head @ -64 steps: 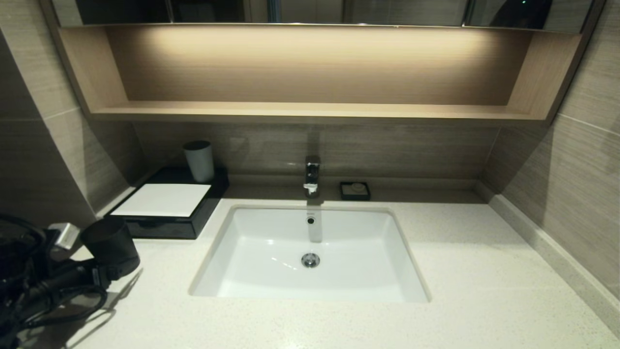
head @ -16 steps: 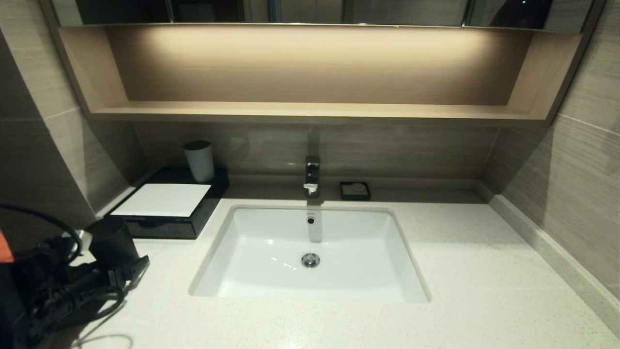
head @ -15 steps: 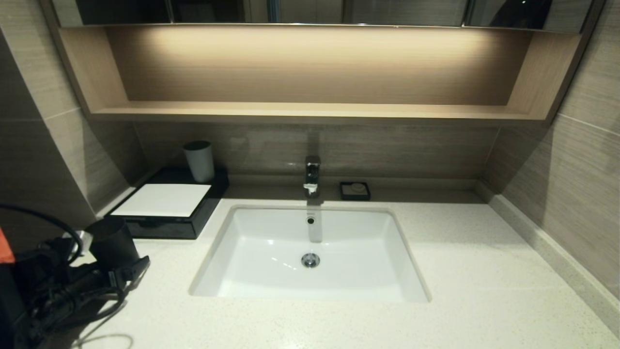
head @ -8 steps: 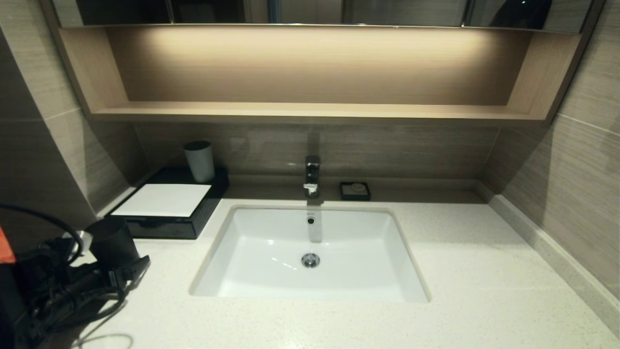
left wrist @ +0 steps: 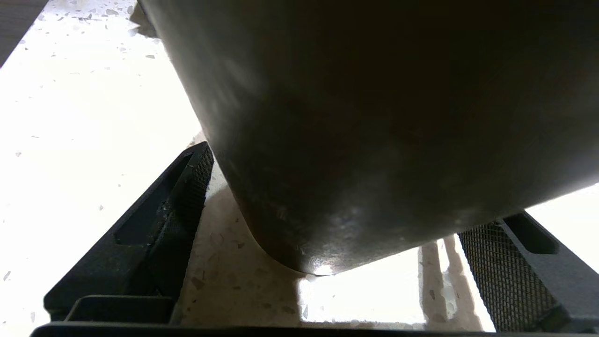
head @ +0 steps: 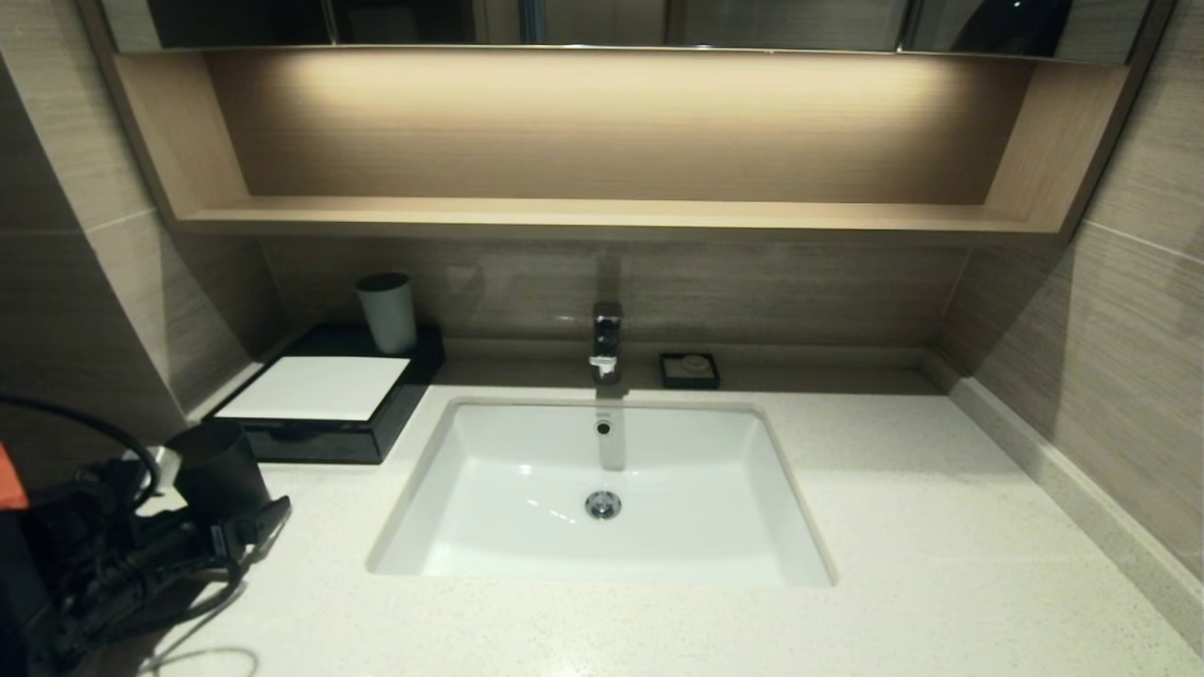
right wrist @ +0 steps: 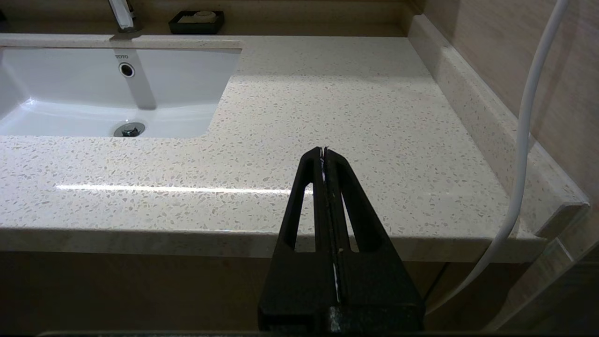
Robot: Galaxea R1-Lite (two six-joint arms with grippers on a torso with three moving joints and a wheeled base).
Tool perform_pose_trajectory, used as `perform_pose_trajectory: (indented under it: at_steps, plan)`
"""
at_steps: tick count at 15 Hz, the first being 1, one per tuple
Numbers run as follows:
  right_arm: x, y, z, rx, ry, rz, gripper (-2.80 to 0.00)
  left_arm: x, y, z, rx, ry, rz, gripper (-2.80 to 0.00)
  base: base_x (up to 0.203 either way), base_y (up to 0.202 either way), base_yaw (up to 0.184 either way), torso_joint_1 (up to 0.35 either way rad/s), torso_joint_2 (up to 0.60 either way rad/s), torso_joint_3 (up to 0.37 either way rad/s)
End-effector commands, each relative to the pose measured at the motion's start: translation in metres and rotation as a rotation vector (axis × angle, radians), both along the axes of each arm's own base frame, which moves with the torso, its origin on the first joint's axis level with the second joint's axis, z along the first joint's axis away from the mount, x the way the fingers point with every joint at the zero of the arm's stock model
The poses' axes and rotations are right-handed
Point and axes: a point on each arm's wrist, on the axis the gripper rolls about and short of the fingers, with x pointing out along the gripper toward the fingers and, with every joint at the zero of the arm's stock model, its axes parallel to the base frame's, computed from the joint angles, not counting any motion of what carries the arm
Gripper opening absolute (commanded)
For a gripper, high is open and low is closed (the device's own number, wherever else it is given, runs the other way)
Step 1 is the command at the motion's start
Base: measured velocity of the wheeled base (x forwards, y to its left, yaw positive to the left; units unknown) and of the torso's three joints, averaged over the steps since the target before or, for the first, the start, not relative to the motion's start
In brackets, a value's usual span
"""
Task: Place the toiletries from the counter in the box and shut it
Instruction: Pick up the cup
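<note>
One box [head: 324, 387]: low and black with a white top panel, its front tray pushed in flush; it sits on the counter [head: 894, 527] just beyond the left gripper and a little toward the basin side.
Pale cup [head: 387, 312]: upright on the far rear corner of the box, farther from the left gripper than the white panel.
Dark cup [head: 218, 463]: upright on the counter, right between the left gripper's fingers and just in front of the box.
Left gripper [left wrist: 355, 196]: low over the counter's left end, its fingers [left wrist: 154, 229] spread wide on either side of the dark cup's base; a strip of stone shows between each finger and the cup.
Basin [head: 527, 470]: white and sunken, off to the right of the left gripper and ahead-left of the right one.
Tap [head: 607, 340]: behind the basin at its middle.
Small black dish [head: 689, 370]: beside the tap, at the back wall.
Right gripper [right wrist: 324, 154]: fingers pressed together, holding nothing, hanging before the counter's front edge, right of the basin.
White cable [right wrist: 524, 140]: runs down on the right gripper's outer side, next to the wall.
</note>
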Motion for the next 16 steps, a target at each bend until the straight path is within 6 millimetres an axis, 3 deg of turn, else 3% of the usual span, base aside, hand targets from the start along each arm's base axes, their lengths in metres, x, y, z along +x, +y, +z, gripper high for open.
perform_pose_trajectory:
  at_steps: [1,12,13,16]
  plan:
    - [0.0001,0.0,-0.0004,0.0,0.001,0.0,-2.8,0.002,-0.002,0.0053,0.01,-0.028,-0.011,0.0,0.0,0.0,0.0,0.0,0.0,0.0]
    - [0.0001,0.0,-0.0004,0.0,0.001,0.0,-2.8,0.0032,-0.0024,0.0086,0.014,-0.042,-0.014,0.0,0.0,0.0,0.0,0.0,0.0,0.0]
    - [0.0001,0.0,-0.0004,0.0,0.001,0.0,-2.8,0.0035,-0.0024,0.0087,0.015,-0.043,-0.015,-2.8,0.0,0.0,0.0,0.0,0.0,0.0]
    - [0.0001,0.0,-0.0004,0.0,0.001,0.0,-2.8,0.0044,-0.002,0.0091,0.014,-0.046,-0.014,-2.8,0.0,0.0,0.0,0.0,0.0,0.0]
